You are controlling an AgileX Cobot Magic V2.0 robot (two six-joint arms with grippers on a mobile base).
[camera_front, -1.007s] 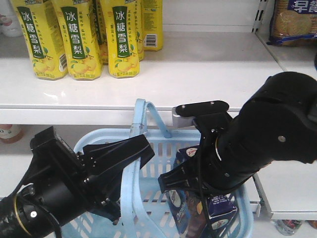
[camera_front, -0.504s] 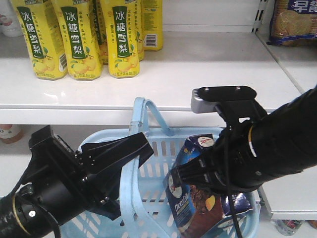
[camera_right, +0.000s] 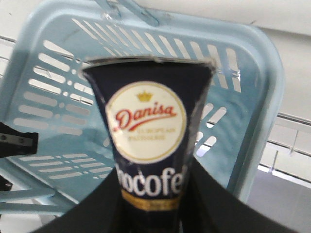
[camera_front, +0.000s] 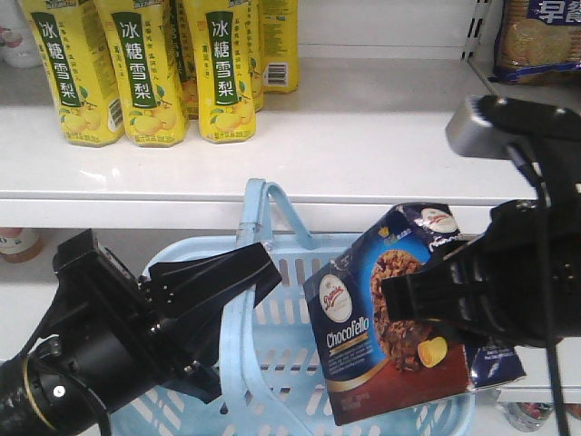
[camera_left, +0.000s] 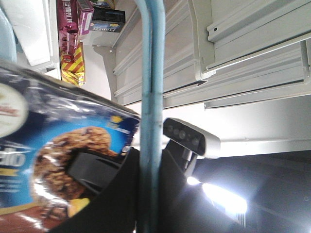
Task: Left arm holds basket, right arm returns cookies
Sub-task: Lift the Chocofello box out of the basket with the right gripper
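Up front, I see my left gripper (camera_front: 238, 272) clamped on a handle of the basket (camera_front: 263, 381), holding it steady below the shelf (camera_front: 363, 154) so the other arm can work freely. My right gripper (camera_front: 427, 300) pinches the cookies (camera_front: 386, 318) across the box's face; the box hangs tilted above the basket's right side, its lower edge overlapping the rim in this view. Yellow bottles (camera_front: 145, 68) crowd the shelf's left, so I judge the bare stretch on the right is where the box belongs.

From the left wrist, the handle (camera_left: 150, 97) runs straight between my closed jaws, with the cookies (camera_left: 53, 155) just beside it.

From the right wrist, the jaws press both sides of the cookies (camera_right: 148, 126), and the basket (camera_right: 243, 73) sits behind and below, so the box looks lifted out.
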